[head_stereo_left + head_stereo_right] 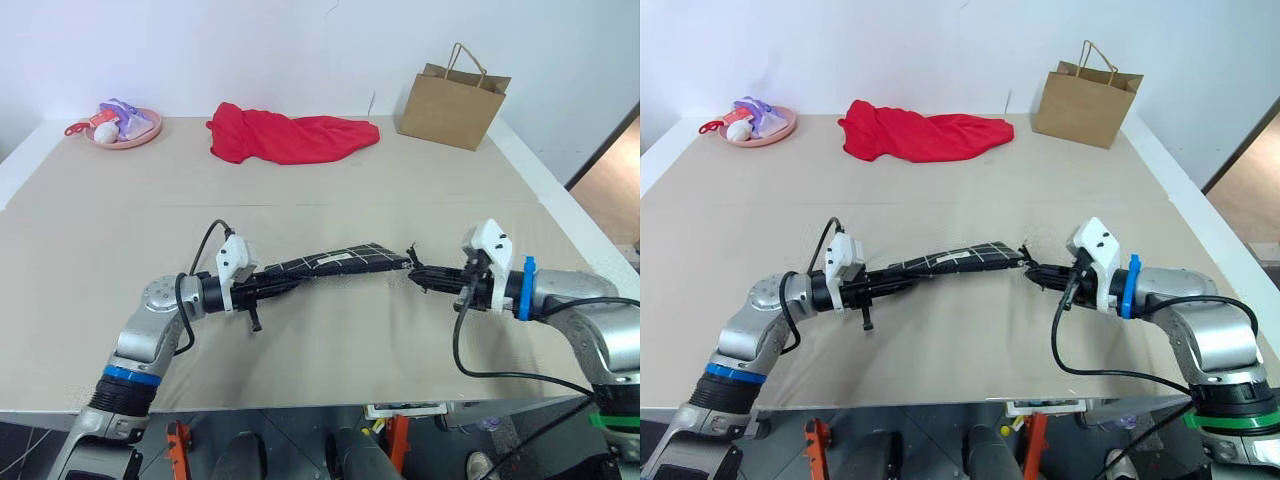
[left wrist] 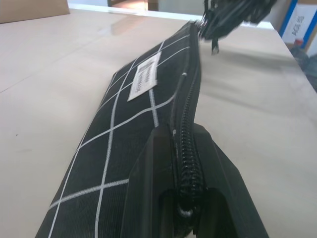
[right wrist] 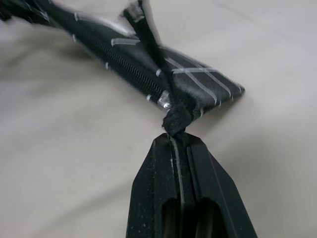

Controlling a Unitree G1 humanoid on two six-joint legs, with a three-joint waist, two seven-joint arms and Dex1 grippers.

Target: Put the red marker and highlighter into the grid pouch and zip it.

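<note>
The grid pouch (image 1: 335, 262), black with white lines and a small white label, hangs stretched between my two grippers just above the table. My left gripper (image 1: 285, 283) is shut on the pouch's left end, its fingers (image 2: 148, 163) clamped either side of the zip teeth. My right gripper (image 1: 420, 277) is shut on the black zip pull cord (image 3: 174, 119) at the pouch's right end. The zip (image 3: 129, 64) looks closed along the length that shows. The red marker and the highlighter are out of view.
A red cloth (image 1: 290, 135) lies at the back middle of the beige table (image 1: 100, 250). A brown paper bag (image 1: 452, 105) stands at the back right. A pink dish (image 1: 140, 138) with small toys sits at the back left.
</note>
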